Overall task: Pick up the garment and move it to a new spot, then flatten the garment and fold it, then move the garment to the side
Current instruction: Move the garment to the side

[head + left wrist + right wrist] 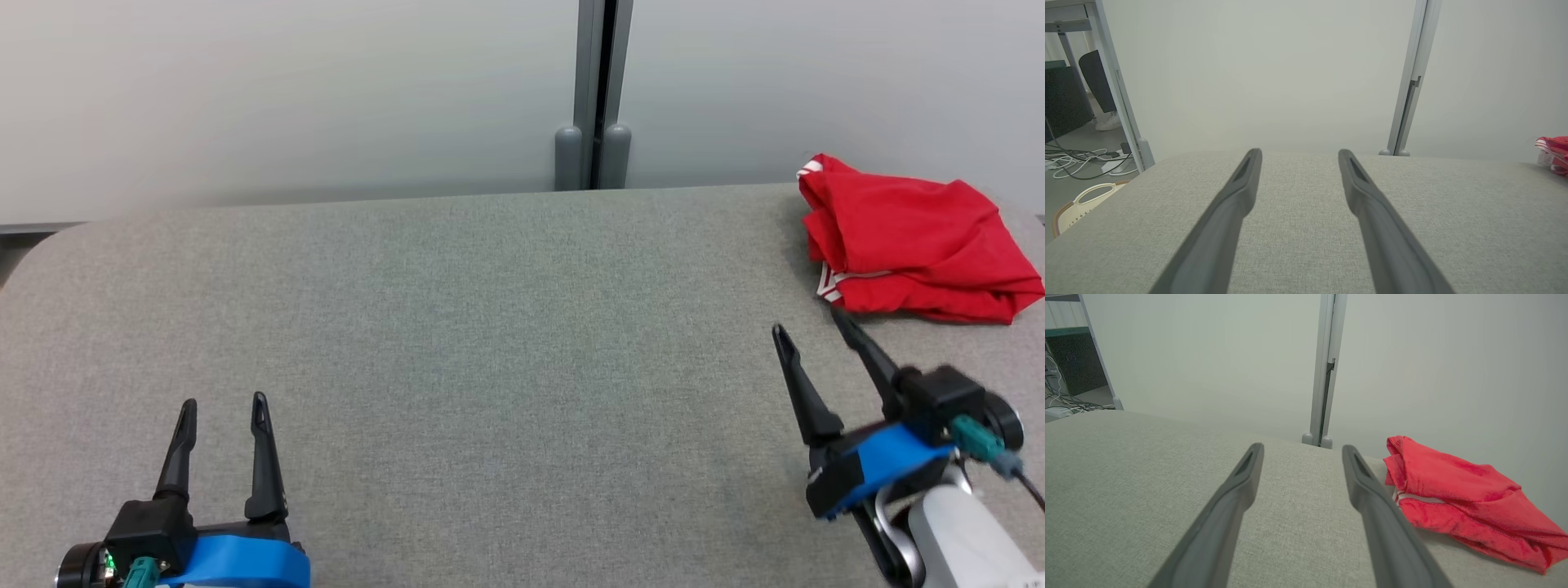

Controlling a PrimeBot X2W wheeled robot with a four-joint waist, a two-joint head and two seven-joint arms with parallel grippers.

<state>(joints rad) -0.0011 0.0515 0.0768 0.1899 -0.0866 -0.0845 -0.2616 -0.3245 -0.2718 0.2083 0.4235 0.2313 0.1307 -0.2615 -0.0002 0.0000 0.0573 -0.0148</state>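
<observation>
a red fabric garment with white striped trim (914, 237) lies folded in a compact bundle at the far right corner of the grey felt-covered worktop (490, 343), close to the far edge and reaching almost to the right edge. the rest of the worktop's surface is bare felt.

the right gripper (808, 322) hangs over the right side of the worktop, its two long dark fingers spread apart with nothing between them, pointing toward the garment. its outer fingertip sits just beside the garment's near edge; whether it touches the cloth cannot be told.

the left gripper (224, 404) sits by the near left corner, fingers parted and empty, pointing at the far edge, well apart from the garment.

behind the far edge stands a pale wall with a grey vertical post (594, 98).
</observation>
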